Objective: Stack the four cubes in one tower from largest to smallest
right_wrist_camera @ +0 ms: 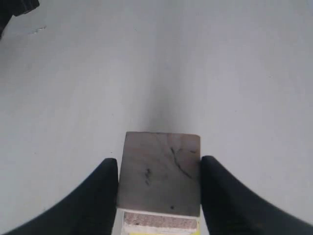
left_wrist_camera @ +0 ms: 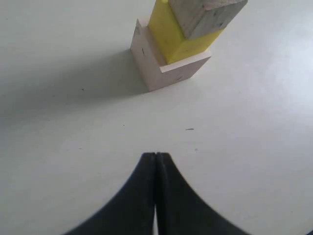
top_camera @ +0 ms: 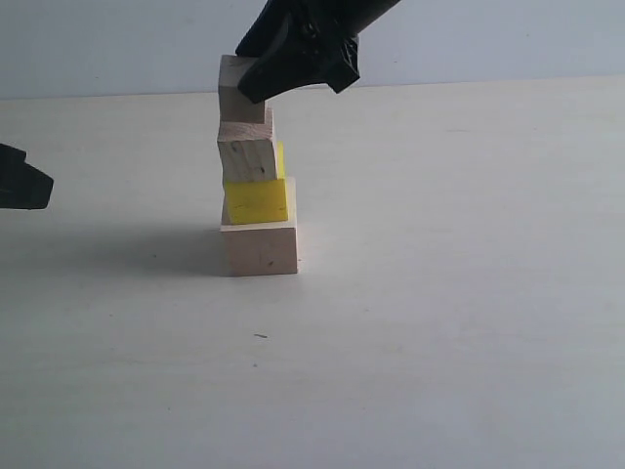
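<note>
Right wrist view: right gripper [right_wrist_camera: 159, 161] pinches tiny cube [right_wrist_camera: 160, 172] by opposite flat sides atop the tower [top_camera: 259, 249]; probably light, stiff, smooth wood; left gripper [left_wrist_camera: 155, 157] pressed together, away from tower.

A pale matte tabletop [top_camera: 439, 293] meets a light grey-blue wall [top_camera: 117, 44], a tiny dark speck [top_camera: 261, 336] on the tabletop.

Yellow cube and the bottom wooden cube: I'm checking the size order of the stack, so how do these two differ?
Colour: the yellow cube is bright yellow, while the bottom wooden cube is pale bare wood.
Size: the bottom wooden cube is wider, so a ledge of its top shows beside the yellow cube.
Place: the bottom wooden cube stands on the table, and the yellow cube sits on top of it.
Both are square-edged and lie level.
</note>
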Controlling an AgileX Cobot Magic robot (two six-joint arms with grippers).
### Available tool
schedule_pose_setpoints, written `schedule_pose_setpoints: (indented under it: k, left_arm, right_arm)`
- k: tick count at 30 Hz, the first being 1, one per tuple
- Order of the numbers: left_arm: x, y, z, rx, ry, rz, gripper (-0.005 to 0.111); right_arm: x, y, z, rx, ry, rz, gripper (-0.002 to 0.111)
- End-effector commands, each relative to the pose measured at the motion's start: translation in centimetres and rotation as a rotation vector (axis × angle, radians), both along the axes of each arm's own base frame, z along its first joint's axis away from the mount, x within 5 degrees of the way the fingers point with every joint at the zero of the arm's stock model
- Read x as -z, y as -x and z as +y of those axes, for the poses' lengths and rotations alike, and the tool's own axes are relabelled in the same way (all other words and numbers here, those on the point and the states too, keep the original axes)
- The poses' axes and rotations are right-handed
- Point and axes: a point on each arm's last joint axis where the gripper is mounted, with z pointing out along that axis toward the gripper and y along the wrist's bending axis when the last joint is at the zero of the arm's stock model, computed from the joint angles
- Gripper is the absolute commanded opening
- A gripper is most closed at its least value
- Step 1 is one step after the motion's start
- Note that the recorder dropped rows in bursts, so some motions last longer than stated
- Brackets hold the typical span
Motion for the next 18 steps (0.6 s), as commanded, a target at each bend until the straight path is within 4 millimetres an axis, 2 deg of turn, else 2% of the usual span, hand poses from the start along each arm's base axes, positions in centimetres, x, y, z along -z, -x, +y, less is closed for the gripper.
schedule_pose_setpoints:
  k: [1, 18]
  left_arm:
    - [0.11, -0.15, 0.04, -0.005, -0.003, -0.006, 0.000]
    - [0.11, -0.15, 0.04, -0.005, -0.003, -0.006, 0.000]
  right_arm:
    - [-0.15, 0.03, 0.05, 0.006, -0.021, 0.010, 0.000]
    - [-0.24, 0.05, 0.12, 0.012, -0.033, 0.021, 0.000]
